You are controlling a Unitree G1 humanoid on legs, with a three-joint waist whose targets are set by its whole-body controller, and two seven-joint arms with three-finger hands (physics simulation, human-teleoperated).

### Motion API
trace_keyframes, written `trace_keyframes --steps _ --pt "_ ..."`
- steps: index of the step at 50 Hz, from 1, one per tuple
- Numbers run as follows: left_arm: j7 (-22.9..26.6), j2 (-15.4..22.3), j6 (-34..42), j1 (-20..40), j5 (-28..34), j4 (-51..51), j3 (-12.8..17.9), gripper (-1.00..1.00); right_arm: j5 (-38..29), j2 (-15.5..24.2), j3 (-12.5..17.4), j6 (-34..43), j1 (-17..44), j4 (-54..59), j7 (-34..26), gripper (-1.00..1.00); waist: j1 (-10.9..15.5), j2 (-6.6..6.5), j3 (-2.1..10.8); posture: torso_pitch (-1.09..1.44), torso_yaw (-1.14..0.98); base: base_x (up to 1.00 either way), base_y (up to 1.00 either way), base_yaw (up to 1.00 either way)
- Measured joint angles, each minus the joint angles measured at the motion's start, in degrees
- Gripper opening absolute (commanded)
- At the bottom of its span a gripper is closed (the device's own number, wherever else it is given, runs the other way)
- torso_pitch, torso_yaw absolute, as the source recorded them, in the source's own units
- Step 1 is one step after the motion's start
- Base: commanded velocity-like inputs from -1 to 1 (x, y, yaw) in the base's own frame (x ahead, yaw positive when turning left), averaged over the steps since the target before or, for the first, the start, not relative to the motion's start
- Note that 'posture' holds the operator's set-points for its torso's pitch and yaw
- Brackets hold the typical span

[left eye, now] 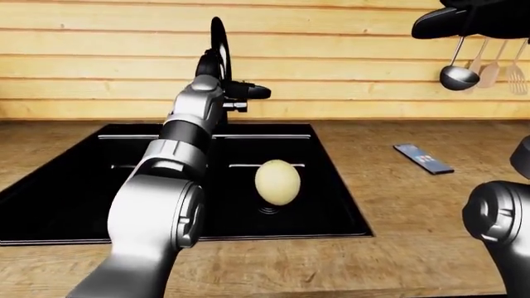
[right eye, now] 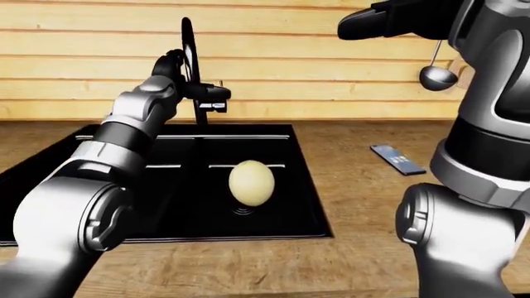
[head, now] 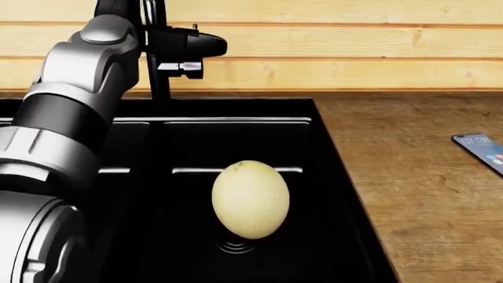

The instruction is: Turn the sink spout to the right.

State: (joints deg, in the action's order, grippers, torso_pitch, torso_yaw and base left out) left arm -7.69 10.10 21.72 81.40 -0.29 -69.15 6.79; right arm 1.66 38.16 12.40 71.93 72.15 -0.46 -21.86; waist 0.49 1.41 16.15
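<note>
Left hand (right eye: 171, 64) reaches the sink spout (right eye: 188, 43) above melon (right eye: 251, 182).

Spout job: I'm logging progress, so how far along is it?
Done: the left hand has reached up to the tap. In hand: its fingers sit against the arched spout; I can't tell their grip. Left: the turn to the right. The right hand hangs raised, away from it.

The left arm (left eye: 178, 155) stretches up and away toward the counter's far edge, its hand (right eye: 169, 67) raised, though whether the fingers are closed cannot be told. The right arm (right eye: 480, 155) is bent with the elbow low at the right eye view's right side, forearm upright. The right hand (right eye: 389, 17) sits high at the top, its dark fingers pointing left, their state unclear.
</note>
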Motion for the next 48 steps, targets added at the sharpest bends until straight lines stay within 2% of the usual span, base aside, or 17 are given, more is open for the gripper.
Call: trace_keyframes --steps 19,29,36,48 --pt "-1.38 -6.19 1.1 0.41 0.09 1.41 -2.1 1.0 0.12 1.33 0.07 1.62 0.0 -1.88 -0.42 1.0 -0.12 0.39 0.22 -0.45 0.0 0.0 0.0 0.0" --pt "-1.98 -10.13 2.44 -2.27 1.09 4.85 -3.81 1.0 -0.03 1.31 0.07 1.85 0.46 -1.69 -0.31 1.0 -0.11 0.63 0.19 -0.45 0.0 0.0 0.0 0.0" --pt "-1.97 -13.62 3.16 -4.52 2.53 8.6 -6.11 1.0 0.09 1.16 -0.28 2.0 0.59 -1.85 -0.63 1.0 -0.16 0.83 0.23 -0.45 0.0 0.0 0.0 0.0" --pt "-2.8 -16.29 4.22 -3.41 3.46 9.16 -6.26 1.0 -0.12 2.2 0.03 3.36 0.98 -2.97 -1.22 1.0 -0.07 1.08 0.1 -0.45 0.0 0.0 0.0 0.0"
